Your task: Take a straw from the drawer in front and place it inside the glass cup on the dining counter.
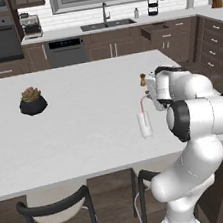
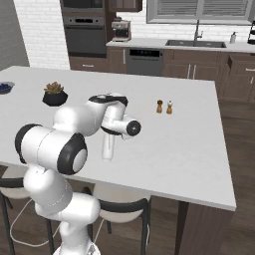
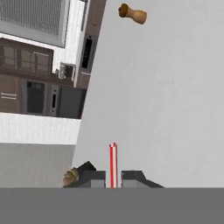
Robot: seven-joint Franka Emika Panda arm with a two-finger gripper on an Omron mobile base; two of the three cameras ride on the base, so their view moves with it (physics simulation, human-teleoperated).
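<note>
on the dining counter a small potted plant sits at the left, well apart from the glass cup standing near the right front edge. just above the cup the gripper is pinched tight on the straw, which sticks out between its fingers over the white top, its lower end at the cup's mouth in the left base view. farther right and back, the drawer stands pulled open under the sink worktop

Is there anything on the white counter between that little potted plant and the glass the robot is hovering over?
No. In the left base view, the dining counter is bare between the potted plant and the glass cup.
</note>
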